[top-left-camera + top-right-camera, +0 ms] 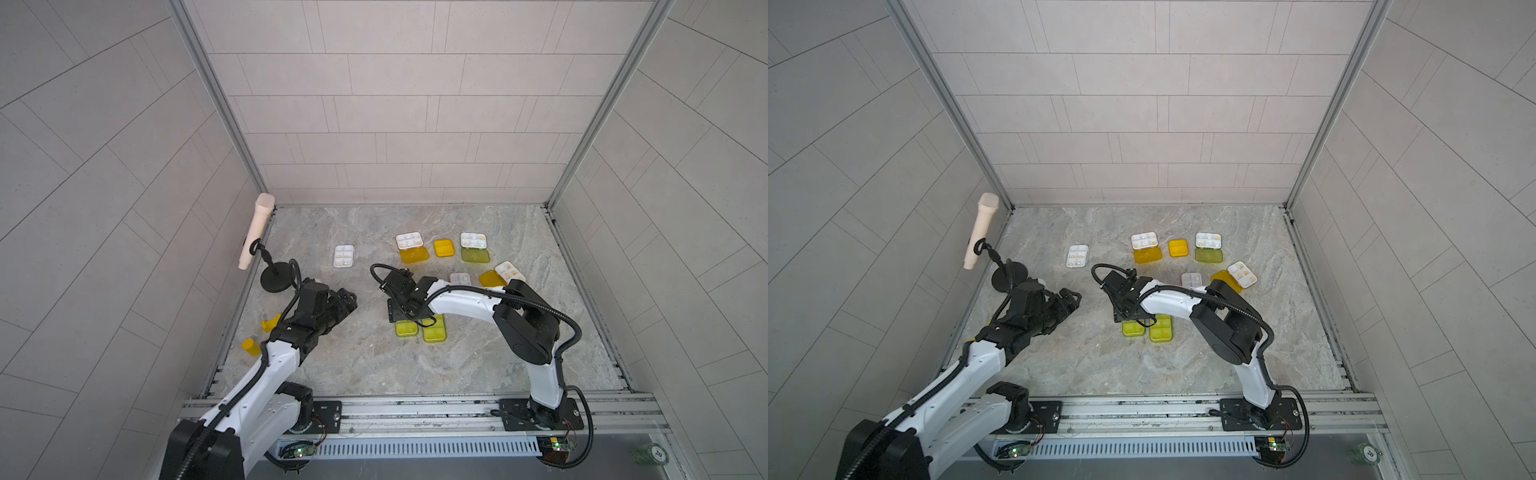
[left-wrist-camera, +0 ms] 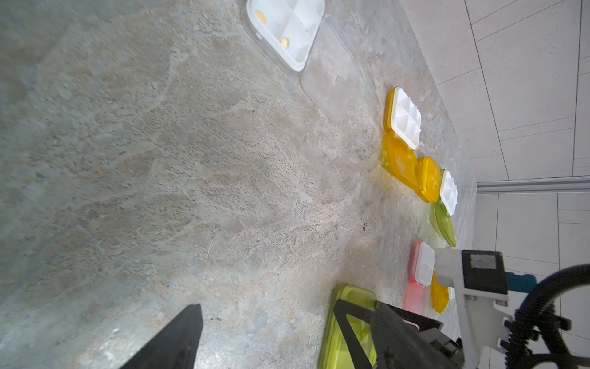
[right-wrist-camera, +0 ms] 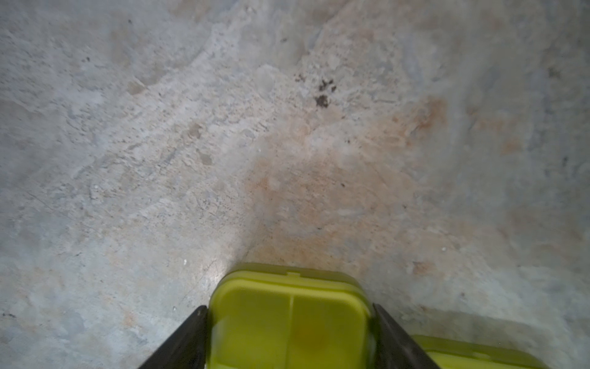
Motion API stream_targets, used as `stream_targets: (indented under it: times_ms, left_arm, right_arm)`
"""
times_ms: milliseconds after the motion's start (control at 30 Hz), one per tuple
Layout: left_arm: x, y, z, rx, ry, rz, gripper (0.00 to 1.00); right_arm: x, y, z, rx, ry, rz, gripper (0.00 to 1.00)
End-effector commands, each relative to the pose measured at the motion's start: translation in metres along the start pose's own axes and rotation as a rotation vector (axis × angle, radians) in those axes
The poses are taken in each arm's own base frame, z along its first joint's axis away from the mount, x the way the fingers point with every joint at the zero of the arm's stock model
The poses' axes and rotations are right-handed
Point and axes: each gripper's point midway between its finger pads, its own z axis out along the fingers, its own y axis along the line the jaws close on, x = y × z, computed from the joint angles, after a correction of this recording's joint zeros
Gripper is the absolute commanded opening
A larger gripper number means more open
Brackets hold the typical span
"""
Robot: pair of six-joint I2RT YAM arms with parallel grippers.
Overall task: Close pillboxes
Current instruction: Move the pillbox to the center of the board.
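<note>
Pillboxes: I count three closed: yellow-green pillbox [image 3: 289,332] mid-table, yellow-green neighbour [image 1: 434,331] just beside it, orange box [image 1: 444,248] at back. Four open: clear-lid box [image 1: 343,255], orange-lid box [image 1: 410,242], green-lid box [image 1: 473,240], far-right box [image 1: 510,271]. Pink box [image 2: 423,271] partly behind right arm, can't call it. Right gripper [image 3: 289,306] clamps yellow-green pillbox by sides. Left gripper [image 1: 351,301] off aside, both fingers visible, spread open.
</note>
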Motion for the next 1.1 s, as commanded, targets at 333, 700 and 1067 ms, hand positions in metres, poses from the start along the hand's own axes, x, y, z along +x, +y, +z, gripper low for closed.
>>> stream_targets:
  times_ms: [333, 700, 1067]
  left_arm:
    - [-0.001, 0.001, 0.000, 0.005, -0.012, -0.020, 0.88]
    - [0.000, 0.001, 0.000, 0.010, -0.008, -0.026, 0.88]
    - [0.000, 0.002, 0.002, 0.008, -0.004, -0.031, 0.88]
  right_arm:
    - [0.008, -0.005, -0.015, 0.022, -0.038, 0.059, 0.78]
    - [0.013, -0.006, -0.016, 0.034, -0.041, 0.061, 0.82]
    - [0.011, -0.005, -0.024, 0.026, -0.079, 0.073, 0.82]
